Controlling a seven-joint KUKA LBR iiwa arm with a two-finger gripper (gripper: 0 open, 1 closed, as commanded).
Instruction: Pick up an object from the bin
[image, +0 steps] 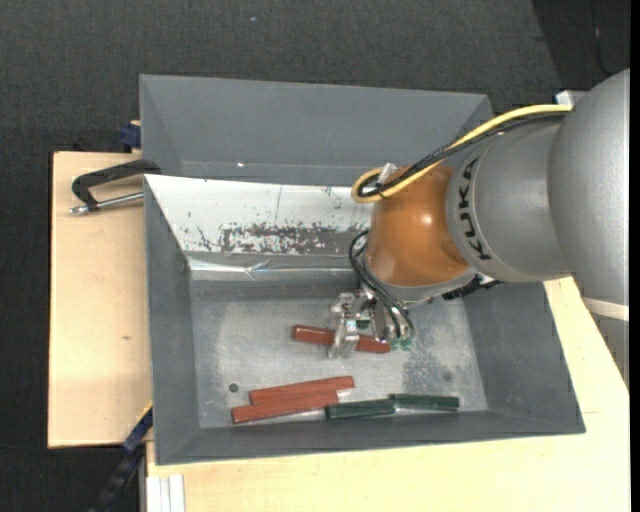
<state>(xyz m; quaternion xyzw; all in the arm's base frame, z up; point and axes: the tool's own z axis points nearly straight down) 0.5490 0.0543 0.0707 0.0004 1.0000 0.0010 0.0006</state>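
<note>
Red stick, short and flat, lies mid-floor of the bin. The claw stands on the stick's right half; whether it is wide or narrow cannot be told. Probable step: grasping. Next needed: a firm hold, then a straight lift. The arm slopes down steeply from the right.

"KUKA" brand, letters running sideways, on grey arm link nr orange cover, no other legible txt
</note>
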